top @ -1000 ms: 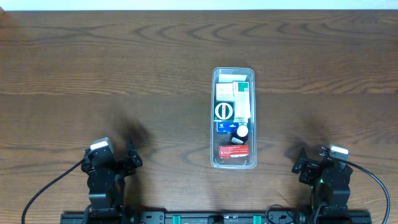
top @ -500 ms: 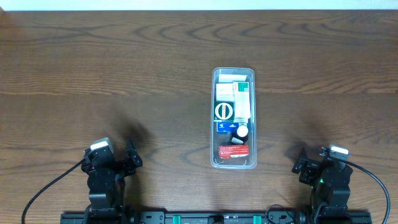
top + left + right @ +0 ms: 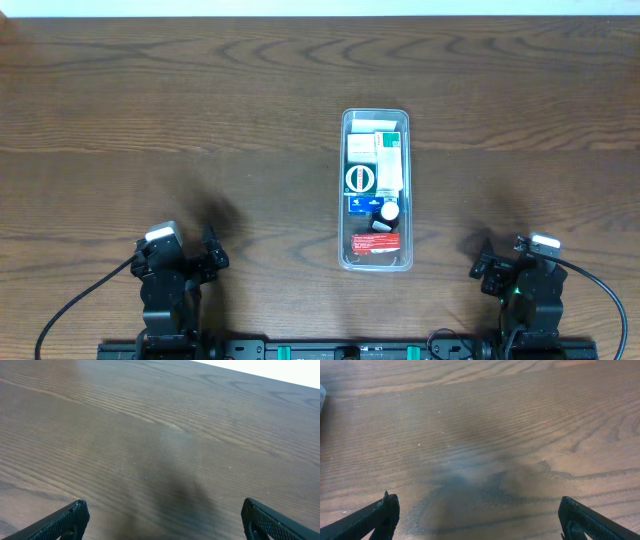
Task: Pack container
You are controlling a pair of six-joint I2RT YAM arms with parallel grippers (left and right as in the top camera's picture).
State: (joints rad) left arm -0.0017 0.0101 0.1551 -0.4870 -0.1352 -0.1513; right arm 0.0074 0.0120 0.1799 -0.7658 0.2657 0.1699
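Note:
The container (image 3: 376, 119), a long clear plastic tub, lies lengthwise at the middle of the table, slightly right. It holds several small boxes, white, green, blue and red, and a small white-capped bottle (image 3: 388, 212). My left gripper (image 3: 208, 250) is at the front left, open and empty over bare wood (image 3: 162, 520). My right gripper (image 3: 484, 258) is at the front right, open and empty over bare wood (image 3: 477, 517). Both are far from the container. A sliver of the container's corner (image 3: 321, 395) shows at the left edge of the right wrist view.
The wooden table (image 3: 200, 120) runs to a pale back edge at the top of the overhead view. Black cables (image 3: 80, 300) trail from both arms at the front edge.

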